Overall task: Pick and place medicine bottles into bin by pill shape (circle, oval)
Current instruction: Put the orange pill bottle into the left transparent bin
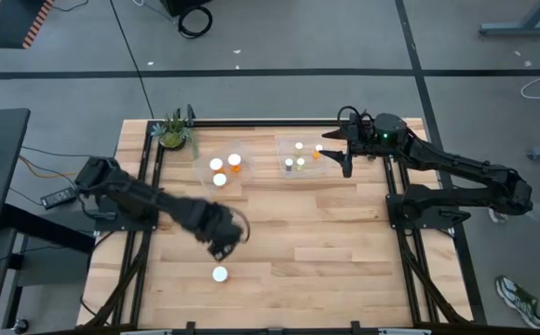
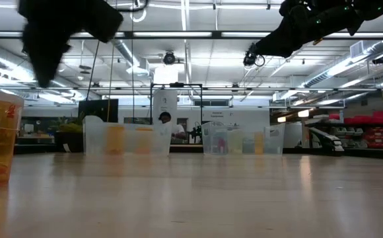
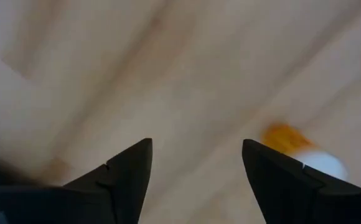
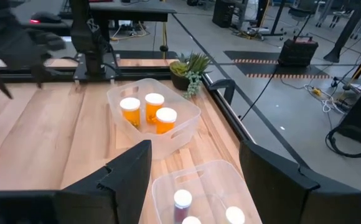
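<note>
Left end effector (image 1: 223,244) open above bottle (image 1: 220,274).

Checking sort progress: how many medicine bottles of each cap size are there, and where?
Wide-capped bottles: 4, with 3 in the bin beside the plant and 1 loose bottle on the table
Narrow-capped bottles: 4, all in the other bin
Total: 8
</note>
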`<action>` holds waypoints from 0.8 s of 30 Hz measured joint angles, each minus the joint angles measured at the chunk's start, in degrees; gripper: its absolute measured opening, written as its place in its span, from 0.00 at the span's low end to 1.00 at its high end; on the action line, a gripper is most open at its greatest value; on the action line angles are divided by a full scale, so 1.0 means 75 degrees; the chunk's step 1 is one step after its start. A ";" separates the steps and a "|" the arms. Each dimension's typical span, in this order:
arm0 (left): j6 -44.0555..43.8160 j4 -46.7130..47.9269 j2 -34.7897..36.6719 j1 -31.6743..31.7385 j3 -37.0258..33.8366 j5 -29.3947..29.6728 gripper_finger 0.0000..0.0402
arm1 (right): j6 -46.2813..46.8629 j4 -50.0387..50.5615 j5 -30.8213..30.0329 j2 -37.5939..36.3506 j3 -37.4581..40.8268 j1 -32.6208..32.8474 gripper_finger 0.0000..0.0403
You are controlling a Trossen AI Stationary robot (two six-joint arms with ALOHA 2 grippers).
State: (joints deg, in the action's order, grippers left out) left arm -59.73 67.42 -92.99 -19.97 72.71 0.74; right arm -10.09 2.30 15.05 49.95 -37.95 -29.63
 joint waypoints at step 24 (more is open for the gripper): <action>-0.4103 -0.2822 -0.1940 -0.2306 0.0000 -0.1569 0.64 | 0.0090 -0.0364 -0.0003 0.0000 0.0000 0.0391 0.62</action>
State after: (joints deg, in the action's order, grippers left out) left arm -90.50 46.26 -107.54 -37.26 72.71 -11.02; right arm -9.41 -0.43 15.03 49.95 -37.95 -26.70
